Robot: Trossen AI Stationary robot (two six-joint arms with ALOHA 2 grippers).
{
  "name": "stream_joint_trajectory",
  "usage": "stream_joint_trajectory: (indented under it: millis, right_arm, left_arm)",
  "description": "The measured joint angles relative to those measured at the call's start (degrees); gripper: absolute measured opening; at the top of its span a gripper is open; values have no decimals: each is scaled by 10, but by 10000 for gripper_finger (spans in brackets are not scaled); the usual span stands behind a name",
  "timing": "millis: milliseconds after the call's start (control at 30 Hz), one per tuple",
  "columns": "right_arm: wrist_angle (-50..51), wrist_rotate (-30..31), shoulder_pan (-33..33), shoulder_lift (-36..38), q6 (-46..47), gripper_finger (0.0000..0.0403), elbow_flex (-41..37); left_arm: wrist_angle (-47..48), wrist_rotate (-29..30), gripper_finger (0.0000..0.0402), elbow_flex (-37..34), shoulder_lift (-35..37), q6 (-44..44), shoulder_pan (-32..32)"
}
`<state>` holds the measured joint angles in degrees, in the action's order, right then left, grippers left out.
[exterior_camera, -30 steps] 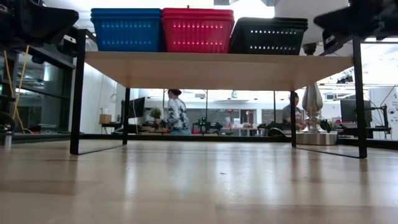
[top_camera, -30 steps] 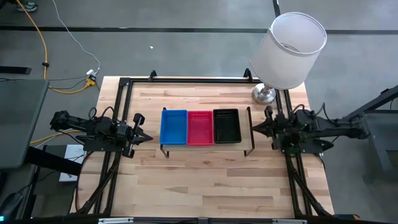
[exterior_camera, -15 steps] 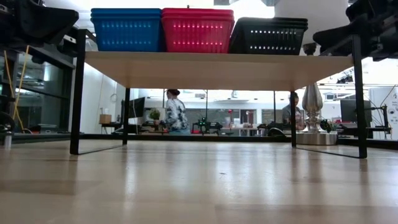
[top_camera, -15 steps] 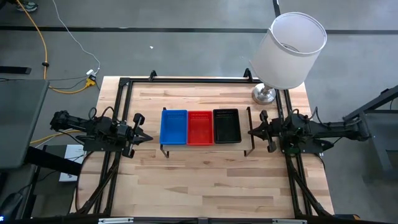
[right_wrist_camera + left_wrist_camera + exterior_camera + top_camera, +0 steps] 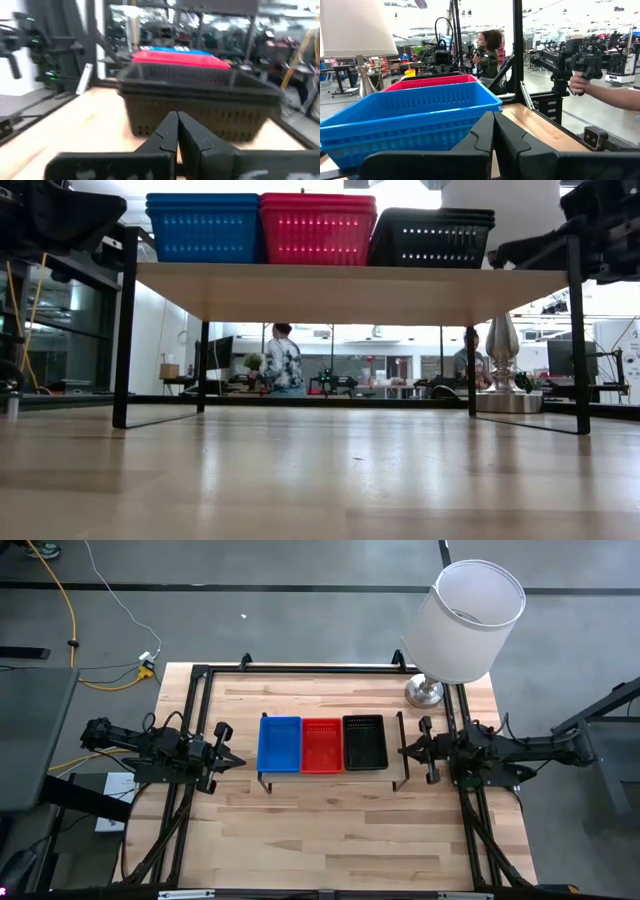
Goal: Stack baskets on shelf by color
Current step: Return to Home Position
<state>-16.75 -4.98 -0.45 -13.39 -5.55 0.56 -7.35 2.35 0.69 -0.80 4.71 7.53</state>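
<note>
Blue perforated plastic baskets [image 5: 279, 743], red baskets [image 5: 321, 745], black baskets [image 5: 364, 742] line the wooden wire-legged shelf [image 5: 350, 280]; wrist views show left gripper [image 5: 493, 117], right gripper [image 5: 177, 116] closed, empty.

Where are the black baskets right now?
High view: the black perforated plastic baskets sit at the right end of the light wood shelf, beside the red plastic baskets, the right pincer just beyond that end.
</note>
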Motion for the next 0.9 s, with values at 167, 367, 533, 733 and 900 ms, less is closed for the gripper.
stream_joint_trajectory:
  millis: [167, 367, 533, 733, 900]
  right_arm:
    - [39, 31, 0, 1, 94, 0, 1]
    - [21, 30, 0, 0, 117, 0, 0]
    - [-5, 31, 0, -1, 111, 0, 0]
    - [4, 31, 0, -1, 116, 0, -1]
    - [12, 31, 0, 0, 116, 0, -1]
  left_arm:
    - [0, 0, 0, 0, 0, 0, 0]
    - [0, 0, 0, 0, 0, 0, 0]
    - [0, 0, 0, 0, 0, 0, 0]
    - [0, 0, 0, 0, 0, 0, 0]
    - [0, 0, 0, 0, 0, 0, 0]
